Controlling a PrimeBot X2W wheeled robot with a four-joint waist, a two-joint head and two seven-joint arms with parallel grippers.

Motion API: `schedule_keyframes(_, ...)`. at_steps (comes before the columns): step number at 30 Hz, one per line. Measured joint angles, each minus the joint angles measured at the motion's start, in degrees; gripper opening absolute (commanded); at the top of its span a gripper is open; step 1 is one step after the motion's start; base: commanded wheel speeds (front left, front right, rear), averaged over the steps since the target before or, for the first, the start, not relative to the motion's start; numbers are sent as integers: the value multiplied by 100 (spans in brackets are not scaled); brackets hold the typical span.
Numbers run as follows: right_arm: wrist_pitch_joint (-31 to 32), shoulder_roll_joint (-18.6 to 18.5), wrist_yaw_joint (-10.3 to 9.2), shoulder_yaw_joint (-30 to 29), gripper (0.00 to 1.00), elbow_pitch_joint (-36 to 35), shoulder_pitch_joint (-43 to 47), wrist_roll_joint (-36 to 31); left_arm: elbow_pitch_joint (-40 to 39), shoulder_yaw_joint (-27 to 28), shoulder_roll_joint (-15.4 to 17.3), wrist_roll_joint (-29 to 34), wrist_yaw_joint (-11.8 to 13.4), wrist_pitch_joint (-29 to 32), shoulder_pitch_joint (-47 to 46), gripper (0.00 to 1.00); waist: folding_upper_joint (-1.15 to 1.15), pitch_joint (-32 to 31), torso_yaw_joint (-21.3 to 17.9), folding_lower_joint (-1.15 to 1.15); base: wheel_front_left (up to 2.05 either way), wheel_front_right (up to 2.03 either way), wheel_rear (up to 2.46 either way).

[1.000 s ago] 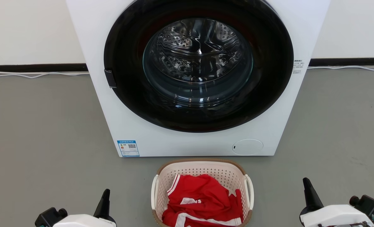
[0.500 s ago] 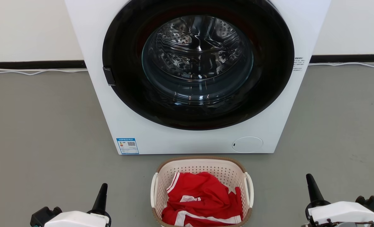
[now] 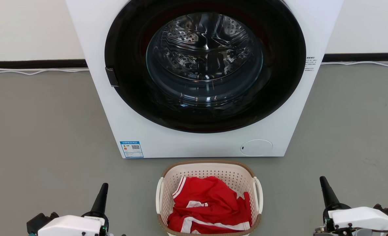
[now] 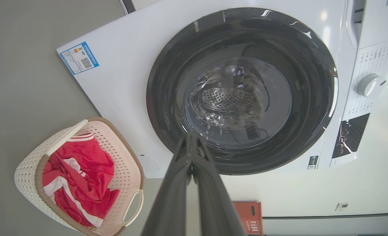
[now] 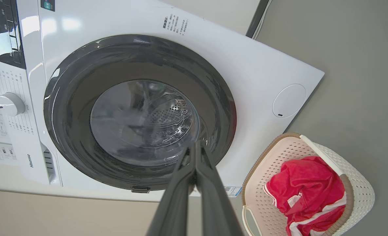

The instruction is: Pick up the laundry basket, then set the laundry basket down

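The grey floor (image 3: 43, 124) was the biggest thing, and on it stood a white washing machine (image 3: 131, 131) with its back to the wall. Its round dark door (image 3: 203, 65) was shut, and the shiny drum showed through the glass. Just in front of the machine, in the middle, the laundry basket (image 3: 210, 172) sat flat on the floor. It was near the machine but did not touch it, likely so clothes could go from one to the other. A red jersey (image 3: 210, 203) with white stripes lay crumpled inside the basket, held in by its holey walls. The left pincer (image 3: 104, 186) hung low on the basket's left and the right pincer (image 3: 322, 179) low on its right. Both were well apart from it, and each pointed toward the machine. Both pincers were closed tight with nothing in them; in each wrist view the two dark fingers met at the tip. The basket's white loop handles (image 3: 158, 196) stuck out at its two sides, one facing each pincer, which looked handy for a lift with two arms. A basket resting on the floor with both pincers away fit two stories: one waiting to be lifted, or one already put back down. The pictures could not settle which. A small blue sticker (image 3: 131, 149) sat low on the machine's front.
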Motion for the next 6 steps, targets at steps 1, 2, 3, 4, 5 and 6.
schedule_keyframes(1, 15, 0, 0, -5, 0, -18, -1, 69, -19, 11, 0, -51, 0, 20, -4, 0, 0, 5, -1, 0, 0, 0, 0)
schedule_keyframes(2, 51, -1, 0, -12, 0, -36, -1, 141, -33, 22, -1, -96, -1, 42, -7, 0, 0, 10, -1, 0, 0, 0, 0)
schedule_keyframes(3, 52, 0, 0, -15, 0, -57, -1, 220, -46, 29, -2, -154, -2, 44, -8, 0, 0, 16, -2, 0, 0, 0, 0)
schedule_keyframes(4, 64, 0, 0, -22, 0, -79, -2, 299, -56, 37, -2, -221, -16, 66, -14, 0, 0, 21, -3, 0, 0, 0, 0)
schedule_keyframes(5, 86, 0, 0, -27, 0, -94, -3, 358, -69, 45, -3, -278, -46, 86, -19, 0, 0, 26, -3, 0, 0, 0, 0)
schedule_keyframes(6, 114, 0, 0, -33, 0, -108, -3, 420, -87, 54, -4, -330, -46, 89, -25, 0, 0, 31, -4, 0, 0, 0, 0)
